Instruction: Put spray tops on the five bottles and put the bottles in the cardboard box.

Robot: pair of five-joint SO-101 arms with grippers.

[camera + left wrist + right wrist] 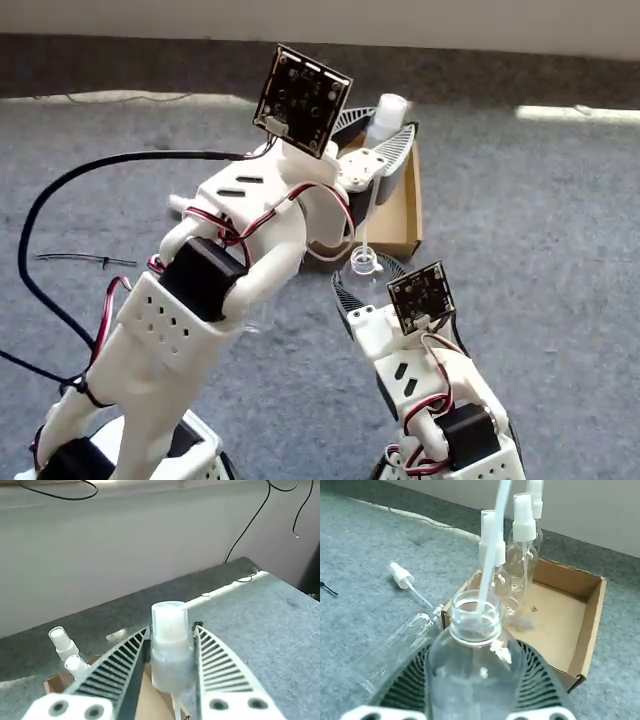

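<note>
- White plastic spray top point(170, 645), with a clear cap and a long thin dip tube, is pinched in the left claw point(171, 630). It hangs above the grey desk point(540, 250), and its tube end is just inside the open neck below.
- Clear plastic bottle point(475, 670), uncapped, stands upright, clamped in the right claw point(476, 652). It is just beside the near wall of the brown cardboard box point(590, 615), which lies toward the desk's far edge.
- Capped clear bottles point(520, 555) stand inside the box. An uncapped bottle point(395, 650) lies on the desk just beside it.
- To do this step well, in my judgement: lower the top straight along the neck's axis so the tube does not bend against the rim. Hold the bottle steady and upright, then seat the collar squarely before turning. A tilted start risks a crooked, loose fit.
</note>
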